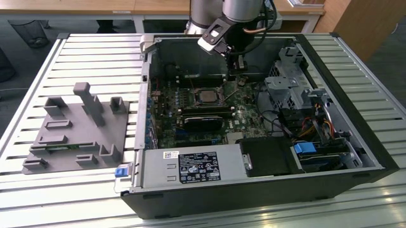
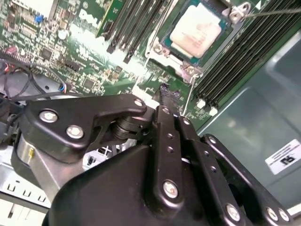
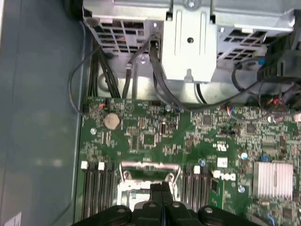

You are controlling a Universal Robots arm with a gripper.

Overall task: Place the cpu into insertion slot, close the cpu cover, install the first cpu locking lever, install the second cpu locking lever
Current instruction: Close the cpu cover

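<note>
Fingers [image 3: 156, 192] pressed tight together, nothing caught between them, as the gripper [image 1: 237, 76] hangs low over the motherboard [image 1: 244, 107] inside the computer case [image 1: 355, 142]. At eight o'clock from it in the exterior view, the cpu [image 1: 208, 97] sits in the insertion slot [image 2: 182, 55], the cpu cover [image 2: 165, 55] lying flat around it.

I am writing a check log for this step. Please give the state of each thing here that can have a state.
cpu: seated flat, top showing through the cover.
cpu cover: down over the cpu.
locking lever: cannot tell whether latched.
pincer: shut, tips near the cpu cover.
computer case: open, side panel off.
</note>
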